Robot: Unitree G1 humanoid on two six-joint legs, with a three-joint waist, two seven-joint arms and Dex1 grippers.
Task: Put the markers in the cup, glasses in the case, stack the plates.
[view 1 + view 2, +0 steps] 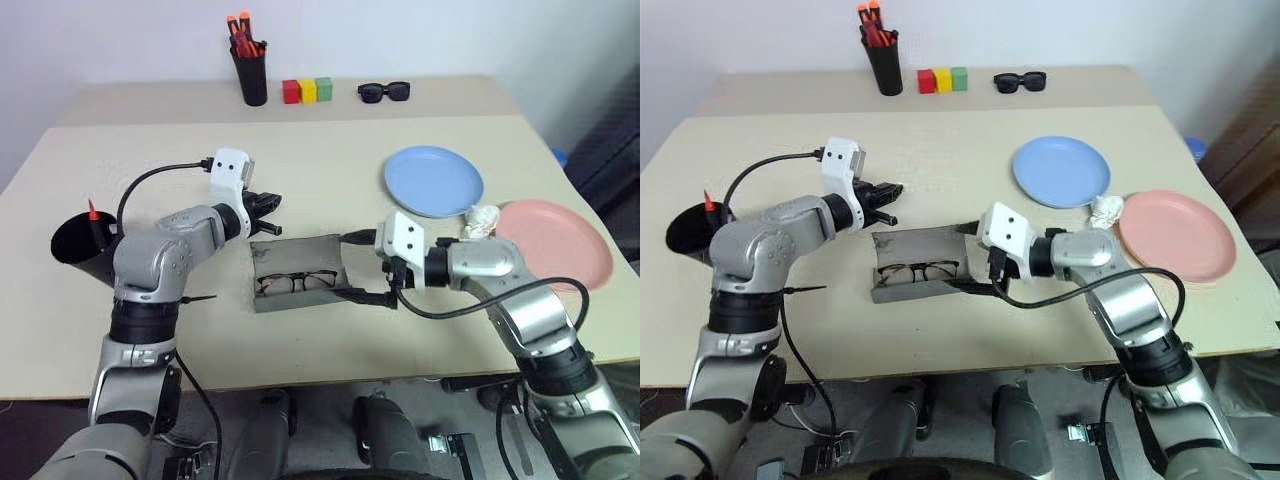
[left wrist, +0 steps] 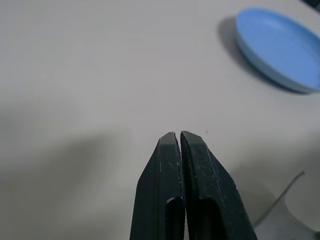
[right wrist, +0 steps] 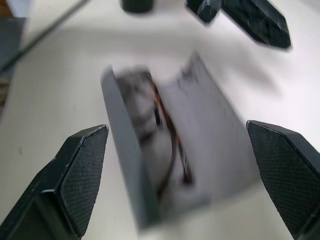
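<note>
Lying inside the open case (image 1: pixel 300 262), the glasses (image 1: pixel 296 282) sit between both hands: left hand (image 1: pixel 268 201) pinched together at ten o'clock, right hand (image 3: pixel 182 145) spread wide at three.

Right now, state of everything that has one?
case: lid open, on the table
glasses: folded, lying inside the case
cup: upright on the table, red marker sticking out
blue plate: flat on the table, unstacked
pink plate: flat on the table, beside the blue one
left gripper: shut, empty
right gripper: open, at the case's end
</note>
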